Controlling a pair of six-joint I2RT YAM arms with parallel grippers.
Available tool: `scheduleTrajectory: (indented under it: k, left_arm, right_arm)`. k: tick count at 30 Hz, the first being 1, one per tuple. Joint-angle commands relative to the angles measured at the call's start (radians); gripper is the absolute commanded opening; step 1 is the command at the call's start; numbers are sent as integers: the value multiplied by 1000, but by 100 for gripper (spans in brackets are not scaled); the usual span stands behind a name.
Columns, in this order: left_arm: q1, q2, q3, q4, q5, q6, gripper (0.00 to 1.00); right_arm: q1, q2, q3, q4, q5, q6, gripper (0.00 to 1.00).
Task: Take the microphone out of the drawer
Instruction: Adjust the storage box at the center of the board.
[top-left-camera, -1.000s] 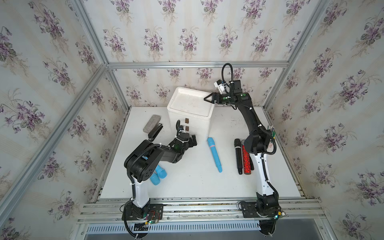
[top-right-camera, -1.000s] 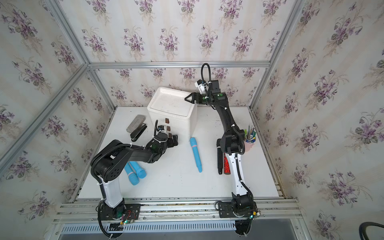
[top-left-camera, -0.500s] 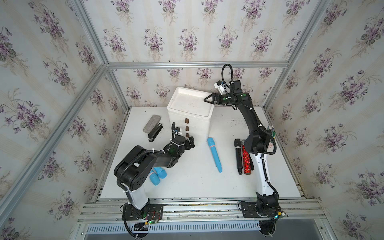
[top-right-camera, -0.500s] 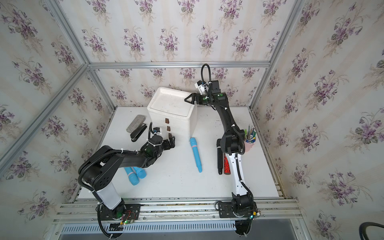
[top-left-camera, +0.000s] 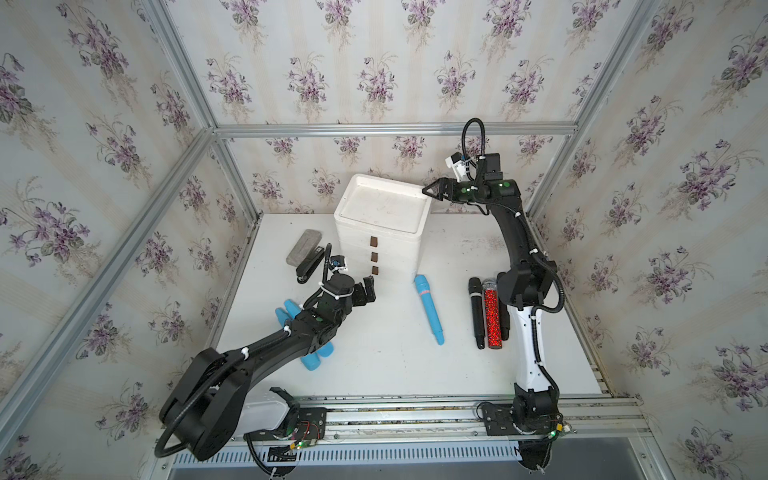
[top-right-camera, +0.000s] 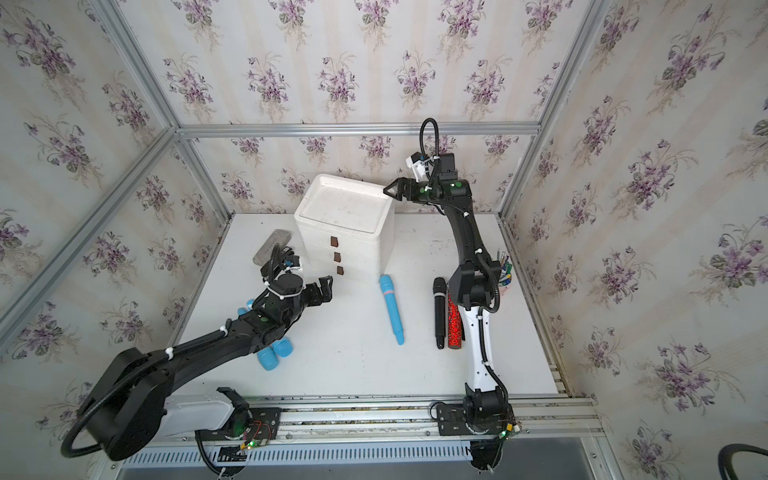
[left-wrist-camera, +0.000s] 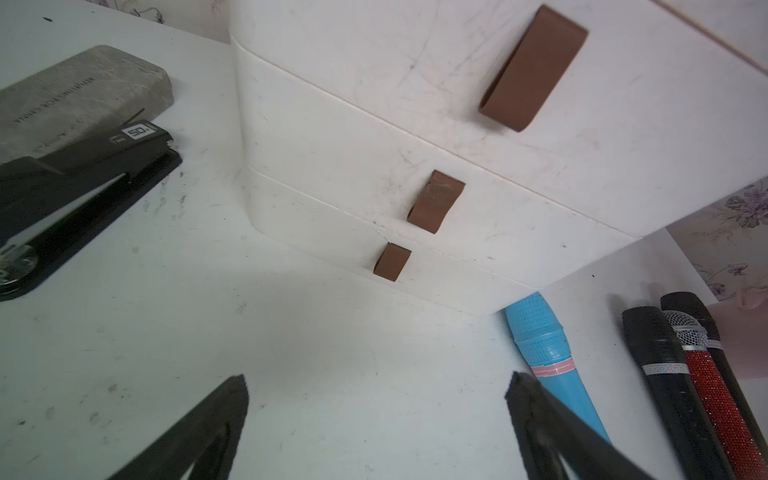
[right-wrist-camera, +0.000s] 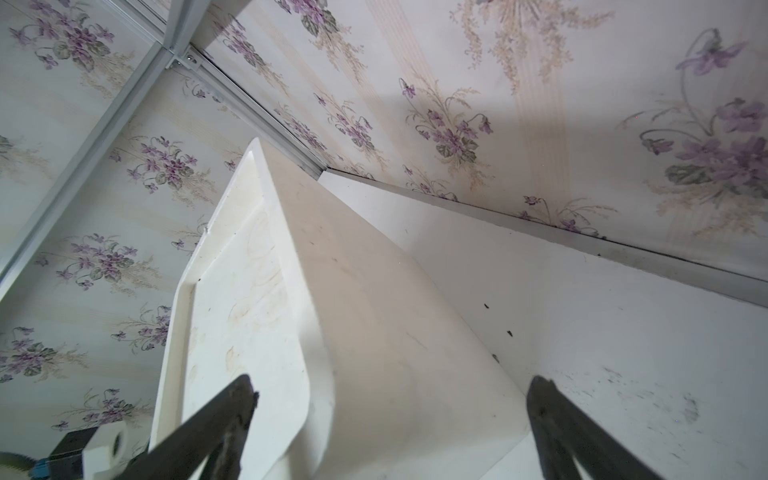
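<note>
Top left view showed you the left gripper (left-wrist-camera: 376, 378), spread and empty, had backed off to 6 o'clock of the shut drawer unit (left-wrist-camera: 374, 104), the right gripper (top-left-camera: 430, 192) had spread at its 2 o'clock corner, and the blue microphone (left-wrist-camera: 540, 336) lay out at 5 o'clock: likely done.

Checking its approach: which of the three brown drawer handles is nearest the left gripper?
The bottom handle, lowest on the white drawer unit, facing the left gripper; the other two sit higher.
</note>
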Motion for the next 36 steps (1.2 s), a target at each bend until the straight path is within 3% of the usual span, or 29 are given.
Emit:
scheduleTrajectory:
  k: [1,7,11,24,28,36]
  left_arm:
    - [9,-62,51,-244,-59,25,99]
    - [57,-168,130,-417,-73,8,99]
    - [145,-220,162,-490,3,-38,99]
    - [407,-284,200,-598,199,-2,99]
    - [440,-300,183,-598,215,-1,99]
    - [450,-256,186,-598,248,-5,99]
  right_arm:
    - [-2,-19,3,-23,75,-16,100]
    - [-1,-33,6,-92,238,-57,100]
    - [-1,-41,7,-154,341,-92,100]
    - [-16,-65,7,-214,472,-117,100]
    - [-31,-94,7,-194,395,-142,100]
    - [-31,-129,6,-151,-2,-191,100]
